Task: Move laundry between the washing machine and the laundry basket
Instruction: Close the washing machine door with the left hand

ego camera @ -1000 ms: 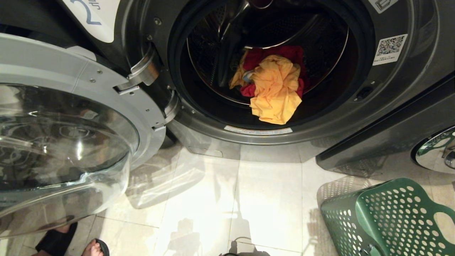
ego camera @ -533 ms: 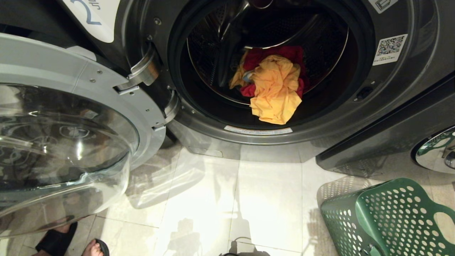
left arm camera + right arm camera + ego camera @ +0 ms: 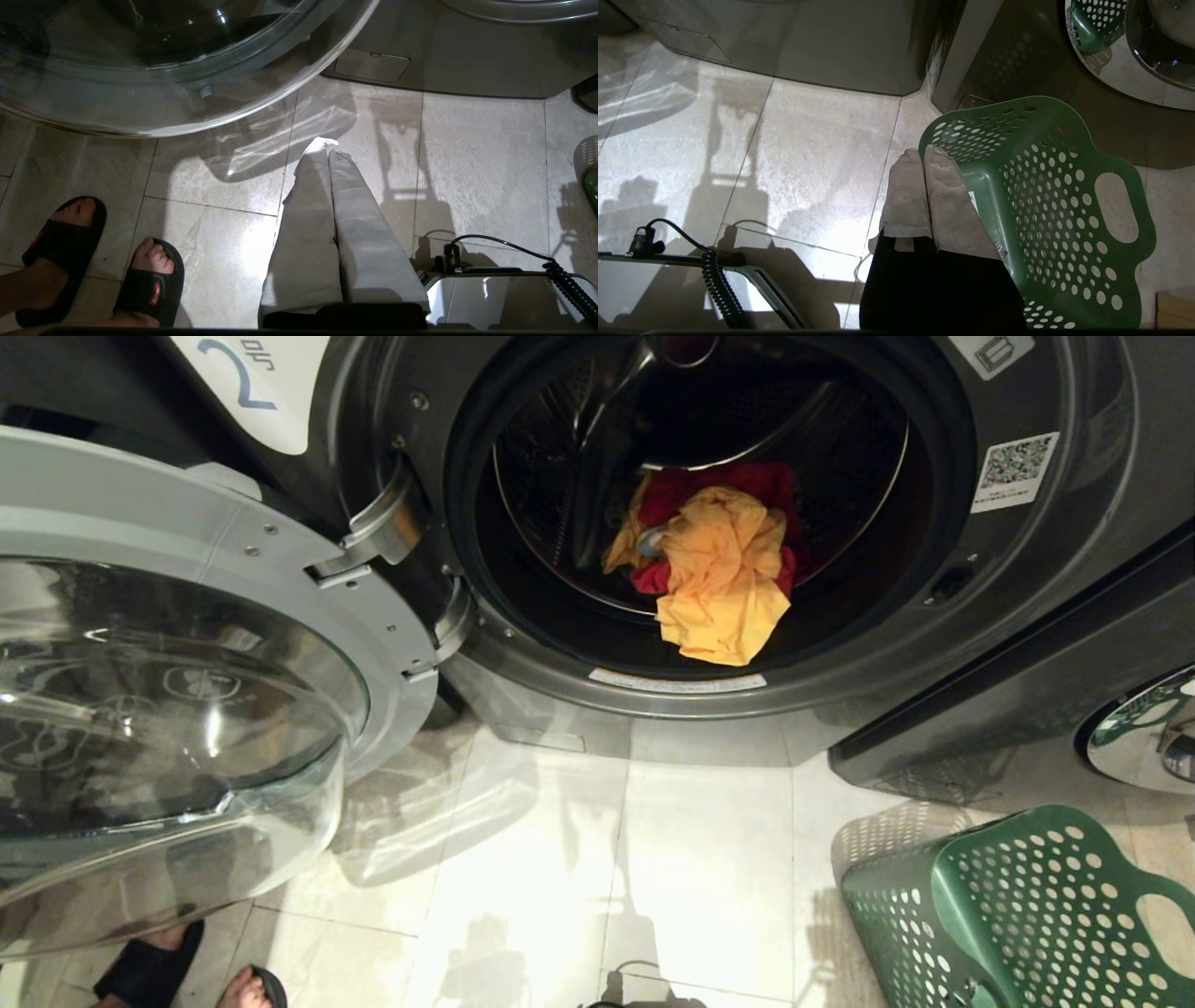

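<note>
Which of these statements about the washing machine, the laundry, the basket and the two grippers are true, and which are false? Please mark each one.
1. The door of the washing machine stands open. True.
2. The laundry basket holds clothes. False: it looks empty; the yellow garment and the red garment lie in the drum.
3. The left gripper is shut and holds nothing. True.
4. The right gripper grips the basket rim. False: it is shut, hanging above the basket's edge.
5. A person's feet in black slippers are on the floor near the door. True.
</note>
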`<state>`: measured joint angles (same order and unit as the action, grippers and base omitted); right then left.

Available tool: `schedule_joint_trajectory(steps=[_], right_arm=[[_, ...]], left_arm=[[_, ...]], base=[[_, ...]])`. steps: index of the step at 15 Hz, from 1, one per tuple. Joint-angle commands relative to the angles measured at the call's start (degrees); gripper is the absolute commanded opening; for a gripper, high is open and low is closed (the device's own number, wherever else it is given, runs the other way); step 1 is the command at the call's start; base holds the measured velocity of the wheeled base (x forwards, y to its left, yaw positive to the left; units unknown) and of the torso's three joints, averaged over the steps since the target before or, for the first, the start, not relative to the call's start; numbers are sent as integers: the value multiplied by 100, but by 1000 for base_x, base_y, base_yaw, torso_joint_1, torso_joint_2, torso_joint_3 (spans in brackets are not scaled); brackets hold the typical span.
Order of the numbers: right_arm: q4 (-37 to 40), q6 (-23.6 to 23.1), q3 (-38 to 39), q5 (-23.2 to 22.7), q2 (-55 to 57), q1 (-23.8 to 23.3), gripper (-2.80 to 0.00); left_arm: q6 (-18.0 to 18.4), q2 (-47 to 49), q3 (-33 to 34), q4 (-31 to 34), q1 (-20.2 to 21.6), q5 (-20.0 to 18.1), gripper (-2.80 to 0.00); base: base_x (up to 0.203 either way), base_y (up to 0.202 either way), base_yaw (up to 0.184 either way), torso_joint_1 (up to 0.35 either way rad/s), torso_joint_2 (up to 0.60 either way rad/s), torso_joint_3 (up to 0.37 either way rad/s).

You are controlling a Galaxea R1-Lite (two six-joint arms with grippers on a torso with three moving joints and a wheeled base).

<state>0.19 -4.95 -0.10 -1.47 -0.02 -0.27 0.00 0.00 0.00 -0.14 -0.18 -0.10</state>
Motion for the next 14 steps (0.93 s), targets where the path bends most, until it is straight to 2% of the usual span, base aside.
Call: schedule_joint_trajectory(steps=[1, 14], right_arm=[[1, -6, 1, -3, 11, 0, -280], [1, 16, 2, -3, 11, 0, -280]], left_arm=[[0, 0, 0, -4, 1, 1, -280], [0, 0, 0, -4, 1, 1, -280]], base=[[0, 0, 0, -4, 2, 152], [0, 0, 0, 2, 3, 199]])
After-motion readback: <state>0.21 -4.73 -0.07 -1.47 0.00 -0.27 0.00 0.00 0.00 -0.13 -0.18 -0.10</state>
